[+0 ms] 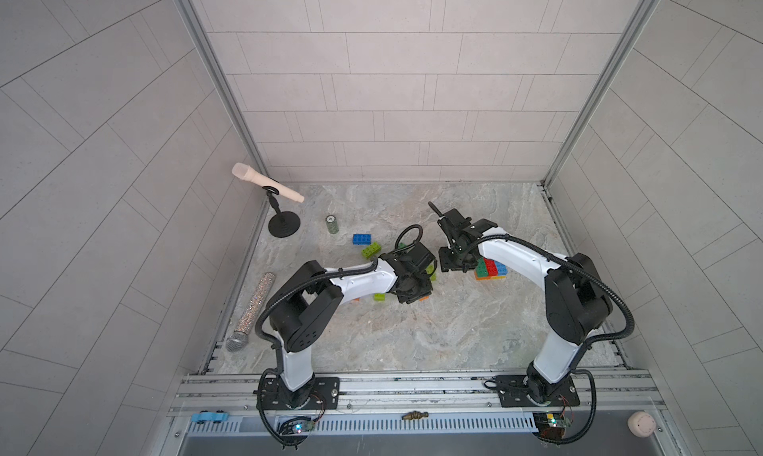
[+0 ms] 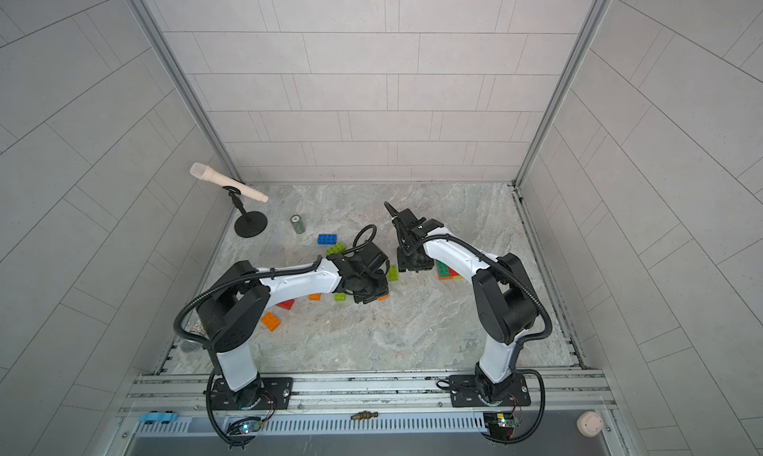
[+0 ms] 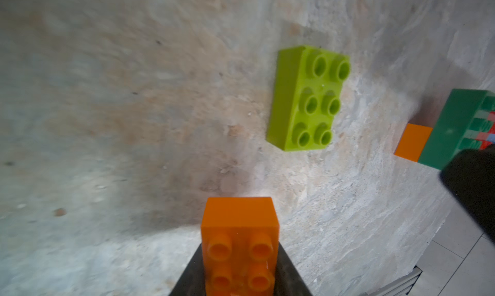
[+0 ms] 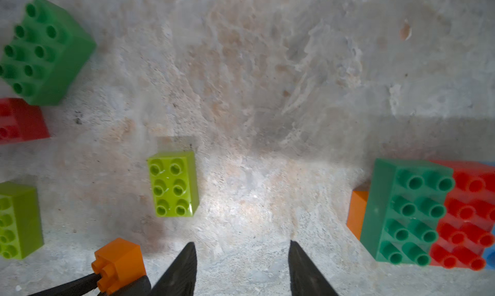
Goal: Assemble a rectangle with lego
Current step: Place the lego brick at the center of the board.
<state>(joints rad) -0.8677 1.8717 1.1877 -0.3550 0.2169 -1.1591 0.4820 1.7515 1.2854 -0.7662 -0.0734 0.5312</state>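
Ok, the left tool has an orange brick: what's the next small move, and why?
Probably ease the left tool toward the stacked bricks, keeping clear of the loose lime brick lying near the path. It is shut on the orange brick, an orange base brick juts out under the stack's dark green brick, and the right tool hangs open and empty beside the stack.

2 views overhead; wrist views close, sharing lime brick [image 3: 308, 99]
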